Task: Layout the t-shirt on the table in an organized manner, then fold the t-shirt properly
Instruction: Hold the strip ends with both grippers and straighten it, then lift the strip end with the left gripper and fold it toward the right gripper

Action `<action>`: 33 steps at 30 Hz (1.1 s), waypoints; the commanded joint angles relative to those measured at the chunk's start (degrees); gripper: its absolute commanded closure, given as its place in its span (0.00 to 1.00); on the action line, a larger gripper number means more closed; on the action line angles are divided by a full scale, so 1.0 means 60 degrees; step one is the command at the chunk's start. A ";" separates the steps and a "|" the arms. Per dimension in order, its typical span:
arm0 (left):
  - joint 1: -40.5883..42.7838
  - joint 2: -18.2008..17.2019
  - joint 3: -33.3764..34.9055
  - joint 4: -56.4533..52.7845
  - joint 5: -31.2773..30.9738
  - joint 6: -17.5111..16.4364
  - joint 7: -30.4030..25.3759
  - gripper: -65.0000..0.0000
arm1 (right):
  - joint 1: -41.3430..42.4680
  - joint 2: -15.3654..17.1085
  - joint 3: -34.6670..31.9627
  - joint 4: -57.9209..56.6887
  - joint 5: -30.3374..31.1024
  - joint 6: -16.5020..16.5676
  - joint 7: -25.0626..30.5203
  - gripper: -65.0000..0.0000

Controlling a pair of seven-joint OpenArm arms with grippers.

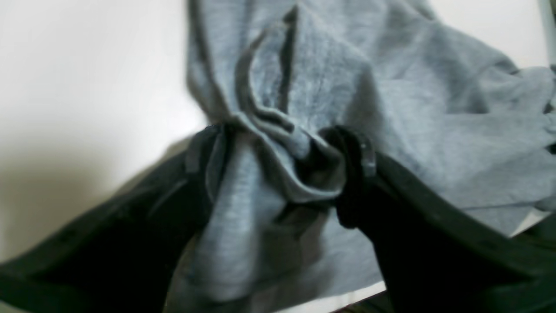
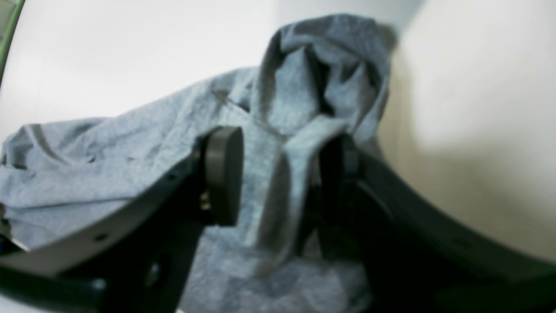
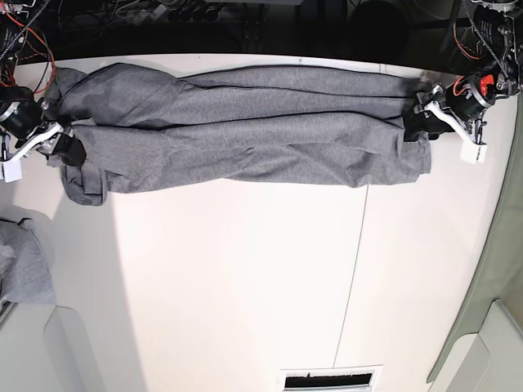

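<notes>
- Table (image 3: 245, 286): white top w/ dark seam lines, mostly bare; the t-shirt (image 3: 245, 135) sits along its far edge, stretched side to side between the two arms, near side of the table unused.
- T-shirt: pulled long but not flat, deep lengthwise folds, a lump hanging at the right-arm end. Judged: layout step underway, not finished; spreading it flat and all folding are left.
- Grey cloth bundle (image 3: 24, 261): partly in view at the base view's left edge, well apart from the shirt, untouched.
- Right gripper (image 2: 278, 174): jaws part-way apart w/ a bunched ridge of shirt between; one pad (image 2: 223, 174) stands clear of the cloth, so can't tell if it truly grips.
- Left gripper (image 1: 286, 174): jaws part-way open, crumpled fabric bunched between them; looks held.
- Containers: none seen.
</notes>
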 commanded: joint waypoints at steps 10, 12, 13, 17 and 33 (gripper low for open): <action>-0.0029 -0.0109 0.1013 0.0073 0.0273 -0.0168 -0.0703 1.00 | 0.0102 -0.0007 0.0058 0.0178 0.0208 0.0069 0.0178 0.56; -0.0142 -0.0109 0.0973 0.0073 0.0652 -0.0160 -0.0812 1.00 | 0.0102 -0.0007 0.0058 0.0178 0.0208 0.0066 0.0182 0.56; -0.0248 -0.0109 0.0882 0.0073 0.0801 -0.0157 -0.0812 1.00 | 0.0102 -0.0004 0.0058 0.0178 0.0208 0.0066 0.0182 0.56; -0.0820 -0.0113 -0.0011 0.0076 0.0925 0.0306 -0.0790 1.00 | 0.0098 -0.0004 0.0058 0.0178 0.0200 0.0066 0.0178 0.56; -0.1341 -0.1031 0.0160 0.3435 0.0543 0.0805 0.0583 1.00 | 0.0102 -0.0007 0.0058 0.0178 0.0208 0.0066 0.0208 0.56</action>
